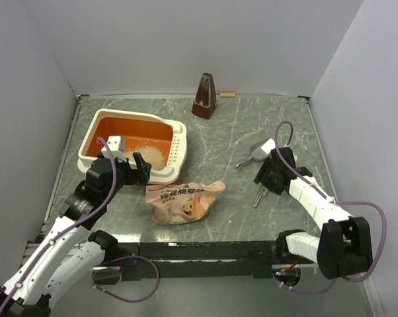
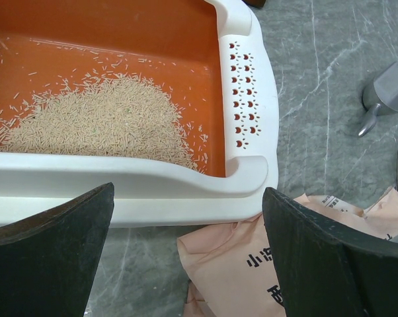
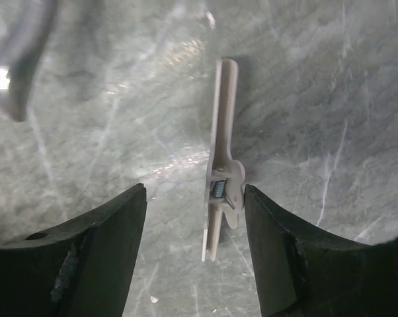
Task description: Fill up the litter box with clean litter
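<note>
The left gripper is held wide open over the near wall of the litter box, the clean litter is heaped just beyond it, and the right gripper is parted around a clip, so the wall could be snagged and granules scattered by a careless descent.

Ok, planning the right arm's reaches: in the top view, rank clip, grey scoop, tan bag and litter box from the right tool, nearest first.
1. Clip, on the table at the right tool.
2. Grey scoop, just beyond it.
3. Tan bag, mid-table, leftward.
4. Litter box, far left.
</note>
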Tool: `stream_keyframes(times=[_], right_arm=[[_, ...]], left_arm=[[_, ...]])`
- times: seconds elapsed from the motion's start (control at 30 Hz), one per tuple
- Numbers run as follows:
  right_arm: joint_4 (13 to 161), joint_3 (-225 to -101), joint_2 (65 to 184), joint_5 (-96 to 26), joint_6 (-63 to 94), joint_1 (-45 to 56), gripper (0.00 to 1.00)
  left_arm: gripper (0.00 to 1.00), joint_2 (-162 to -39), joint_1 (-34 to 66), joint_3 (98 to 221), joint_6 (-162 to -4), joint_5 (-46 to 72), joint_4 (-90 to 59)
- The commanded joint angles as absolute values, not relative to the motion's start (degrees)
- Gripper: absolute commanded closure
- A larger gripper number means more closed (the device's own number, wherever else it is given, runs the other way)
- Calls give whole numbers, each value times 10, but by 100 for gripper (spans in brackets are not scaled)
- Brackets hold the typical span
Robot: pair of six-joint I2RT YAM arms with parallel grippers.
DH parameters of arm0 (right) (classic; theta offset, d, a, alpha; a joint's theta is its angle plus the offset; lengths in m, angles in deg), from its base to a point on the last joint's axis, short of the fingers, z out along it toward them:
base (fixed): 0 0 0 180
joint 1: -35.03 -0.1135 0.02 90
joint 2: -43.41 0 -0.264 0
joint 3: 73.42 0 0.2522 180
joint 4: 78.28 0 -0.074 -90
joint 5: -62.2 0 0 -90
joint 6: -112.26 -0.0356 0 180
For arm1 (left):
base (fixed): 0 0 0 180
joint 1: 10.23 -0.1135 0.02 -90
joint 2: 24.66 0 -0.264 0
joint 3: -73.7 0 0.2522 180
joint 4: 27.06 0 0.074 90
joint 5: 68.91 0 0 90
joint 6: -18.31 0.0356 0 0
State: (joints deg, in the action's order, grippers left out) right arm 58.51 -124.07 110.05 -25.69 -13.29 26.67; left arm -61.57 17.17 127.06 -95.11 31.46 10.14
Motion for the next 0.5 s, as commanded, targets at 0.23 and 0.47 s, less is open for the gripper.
stream_keyframes(times=[0.23,0.47], right_arm=[[572,-1431,1077,-255,-62,166,31],[701,-1481,1170,-410,-115,118,29]], left_arm=[[3,-619,170,1284,-949,322,91],[3,-623,170,1282,-949,331,93]])
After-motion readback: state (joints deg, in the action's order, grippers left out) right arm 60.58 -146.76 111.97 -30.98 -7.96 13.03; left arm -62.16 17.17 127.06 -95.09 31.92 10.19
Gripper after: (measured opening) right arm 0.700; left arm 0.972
